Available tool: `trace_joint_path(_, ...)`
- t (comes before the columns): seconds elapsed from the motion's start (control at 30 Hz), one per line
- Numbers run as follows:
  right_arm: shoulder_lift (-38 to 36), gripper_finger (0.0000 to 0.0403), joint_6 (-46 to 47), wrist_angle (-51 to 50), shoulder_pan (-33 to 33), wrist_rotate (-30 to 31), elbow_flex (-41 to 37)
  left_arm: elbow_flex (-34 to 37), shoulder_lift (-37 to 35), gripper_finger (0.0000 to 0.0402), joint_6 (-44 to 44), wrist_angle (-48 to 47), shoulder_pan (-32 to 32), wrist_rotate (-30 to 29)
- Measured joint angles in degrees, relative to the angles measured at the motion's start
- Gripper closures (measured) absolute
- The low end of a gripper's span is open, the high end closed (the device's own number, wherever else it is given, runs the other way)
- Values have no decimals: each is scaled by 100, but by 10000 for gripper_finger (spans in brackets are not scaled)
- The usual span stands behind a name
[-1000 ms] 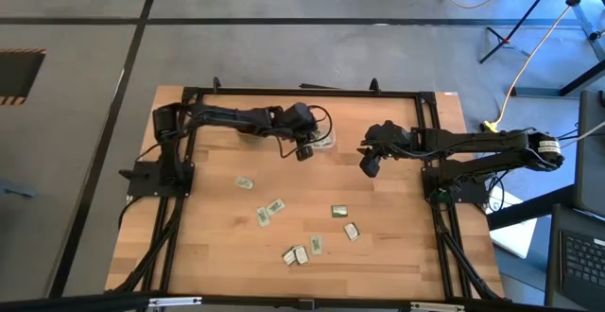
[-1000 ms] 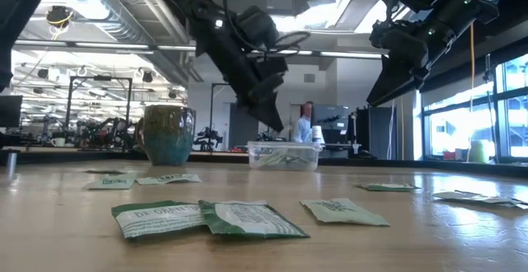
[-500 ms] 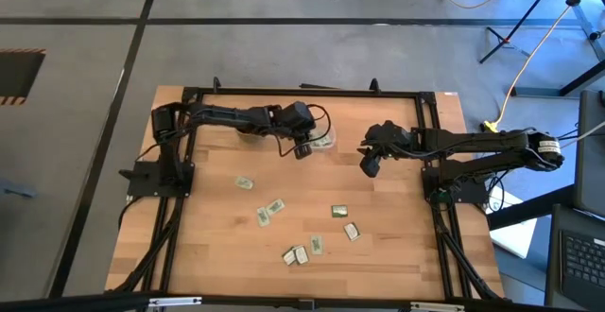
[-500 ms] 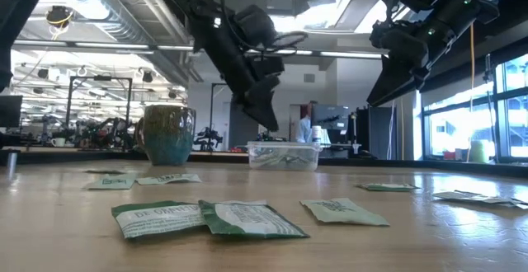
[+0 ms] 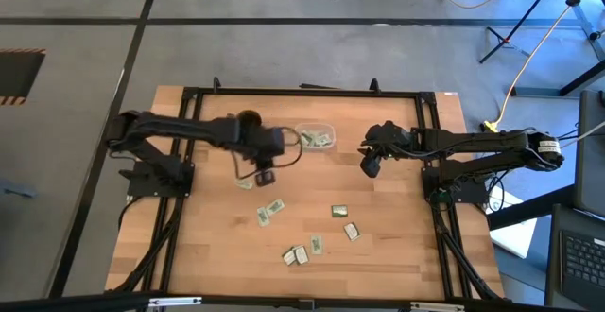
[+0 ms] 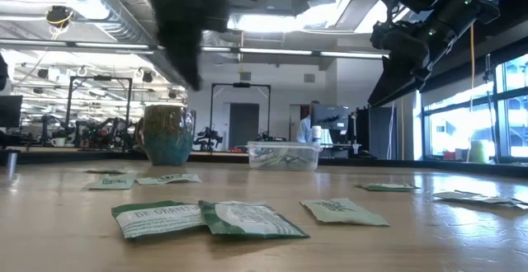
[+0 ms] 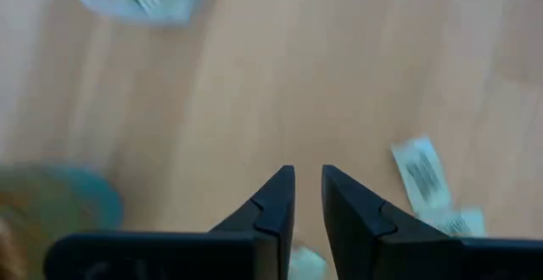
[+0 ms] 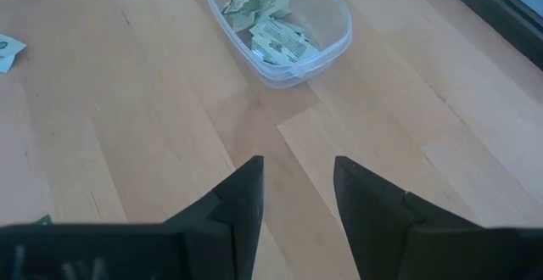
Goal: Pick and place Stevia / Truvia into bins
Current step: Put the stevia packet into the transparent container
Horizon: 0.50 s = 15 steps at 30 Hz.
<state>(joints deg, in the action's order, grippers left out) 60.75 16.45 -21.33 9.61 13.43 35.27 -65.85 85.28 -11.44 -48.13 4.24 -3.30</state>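
Left pincer (image 5: 266, 176) hangs over the desk (image 5: 397, 246) between the brown mug (image 5: 248, 120) and the loose sachets, right above one sachet (image 5: 245, 183) lying near the left side; its fingers (image 7: 273, 200) stand nearly pressed together, a narrow slit between them, nothing held. Right pincer (image 5: 370, 166) waits above the desk's right part, beside the clear bin (image 5: 315, 136); its fingers (image 8: 244, 197) are spread, nothing between them. The bin sits toward the far edge of the desk, just right of the mug, and holds several pale green and white sachets (image 8: 270, 27) heaped inside. Remaining sachets lie flat and scattered on the bare wood: two (image 5: 270, 209) close together left of centre, a darker green one (image 5: 337, 212) with a white one (image 5: 352, 231) near it to the right, and a small cluster (image 5: 301, 251) toward the near edge. In the low view a pair of overlapping sachets (image 6: 210, 218) lies closest, mug (image 6: 168, 134) and bin (image 6: 285, 155) standing behind them. A person (image 6: 305, 125) shows far off in the room beyond.
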Motion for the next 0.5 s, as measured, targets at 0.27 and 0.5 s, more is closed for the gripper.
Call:
trace_joint_path(0.27, 0, 256, 0, 53, 4, -1, 0, 1181, -295, 338, -1351, -31, -767, -470)
trace_joint_path(0.5, 0, 256, 138, 97, 2, 0, 0, 1742, -282, 342, -1541, 48, -875, -565)
